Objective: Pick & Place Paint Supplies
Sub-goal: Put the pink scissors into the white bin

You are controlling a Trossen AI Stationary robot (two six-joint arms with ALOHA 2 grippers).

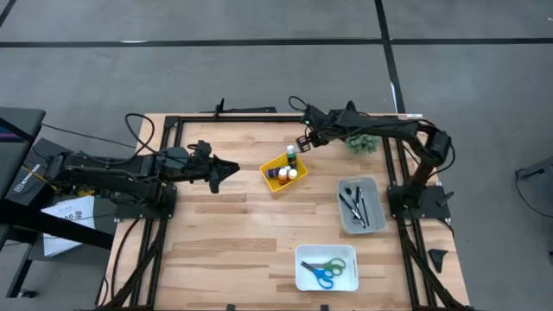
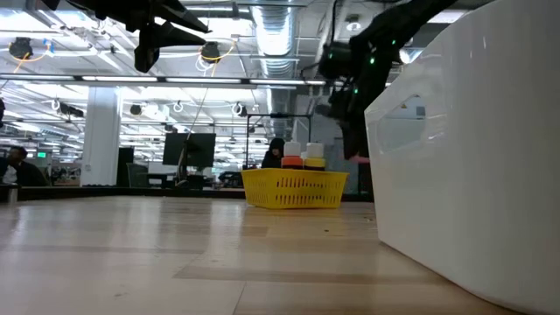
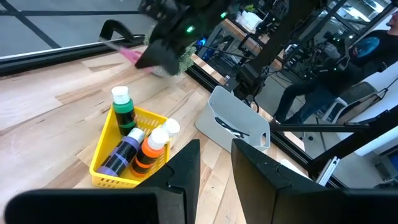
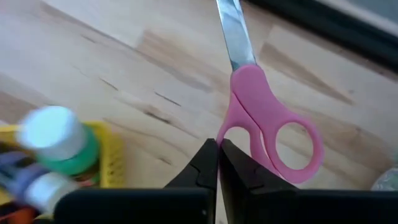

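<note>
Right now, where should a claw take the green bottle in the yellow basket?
Grip the green bottle by its white cap and neck, coming straight down from above. It stands upright at one end of the basket, its cap clear above the rim. The basket walls and the other bottles beside it likely block a side approach.

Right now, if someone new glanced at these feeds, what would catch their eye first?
Probably the pink-handled scissors by the right gripper, whose fingers are shut at the handle loop, at the table's far side near the green plant. Next, the yellow basket mid-table with paint bottles standing in it, the green bottle tallest. The left gripper hangs above the table, pointing at the basket.
</note>
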